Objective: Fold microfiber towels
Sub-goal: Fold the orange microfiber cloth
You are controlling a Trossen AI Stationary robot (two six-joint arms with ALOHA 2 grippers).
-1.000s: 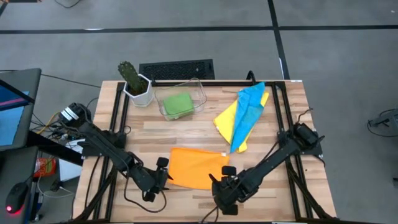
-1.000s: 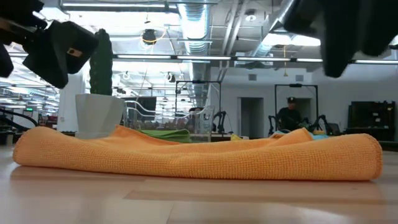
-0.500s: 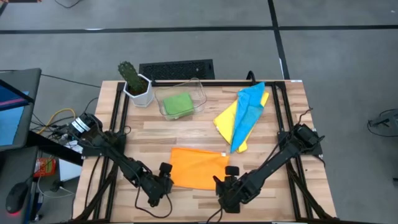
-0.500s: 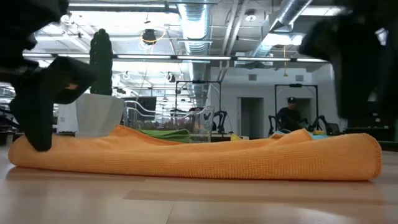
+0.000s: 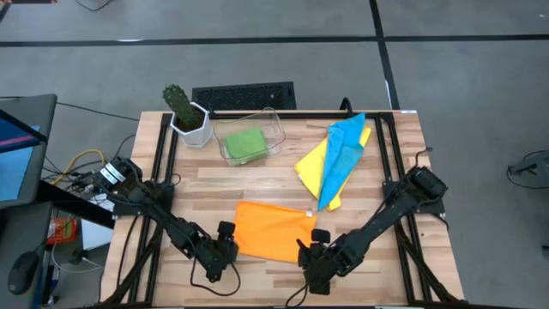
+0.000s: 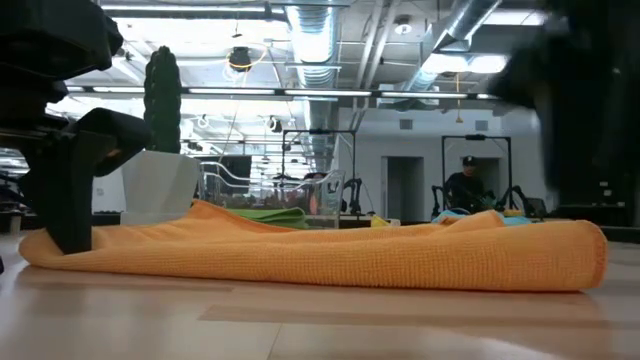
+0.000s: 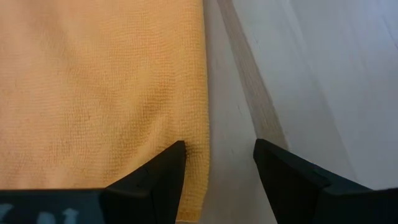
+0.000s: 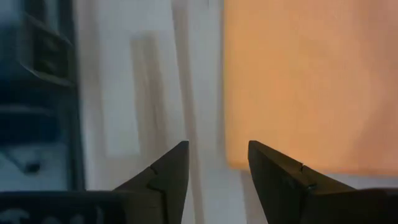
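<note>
Your left hand (image 5: 225, 251) is spread at the near left corner of the folded orange microfiber towel (image 5: 273, 231), flat on the wooden counter (image 5: 257, 184). Your right hand (image 5: 314, 254) is spread at its near right corner, gripping nothing.

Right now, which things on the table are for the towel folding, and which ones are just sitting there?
For the folding:
orange towel
light blue towel
yellow towel
green towel, in the clear bin
left hand and right hand, both open at the orange towel's near corners

Just sitting there:
clear bin
cactus in a white pot
</note>
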